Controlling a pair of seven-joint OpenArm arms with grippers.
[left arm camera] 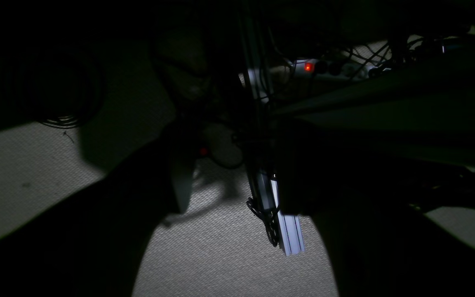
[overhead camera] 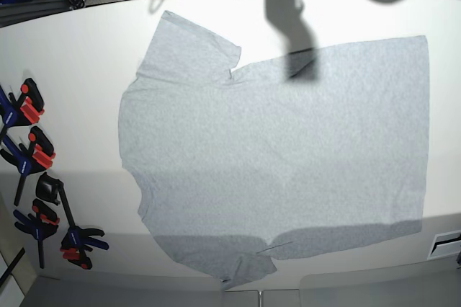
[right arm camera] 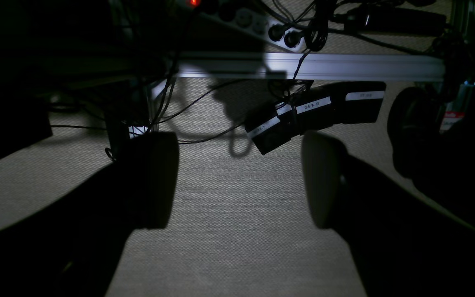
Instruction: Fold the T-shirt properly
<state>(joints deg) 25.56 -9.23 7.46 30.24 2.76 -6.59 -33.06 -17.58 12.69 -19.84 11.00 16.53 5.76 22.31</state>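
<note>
Right gripper (right arm camera: 237,179) first: its two pads stand wide apart with nothing between them, and below is only carpet (right arm camera: 229,247), a pale rail (right arm camera: 344,66), a power strip (right arm camera: 258,27) and a few labelled black boxes (right arm camera: 316,111). So that arm hangs off the table, over the floor. The left gripper (left arm camera: 237,181) is harder to read; its wrist view is nearly black, but the dark fingers at either side look spread and nothing sits between them, so I'd call it open and empty too, pointing at the carpet and a rail end (left arm camera: 289,231). Neither arm shows in the base view, only a shadow falling across the top of the cloth. And there on the white table (overhead camera: 79,40) lies the shirt (overhead camera: 281,156), spread flat, plain grey side up, collar end toward the clamps (overhead camera: 36,177) at the view's left edge, hem toward the right, one sleeve up top, the other down near the front edge with its corner a little rumpled. No fold anywhere that I can see. I'd judge nothing is done yet: the whole job is still ahead, sleeves in, sides over, then doubling up.
</note>
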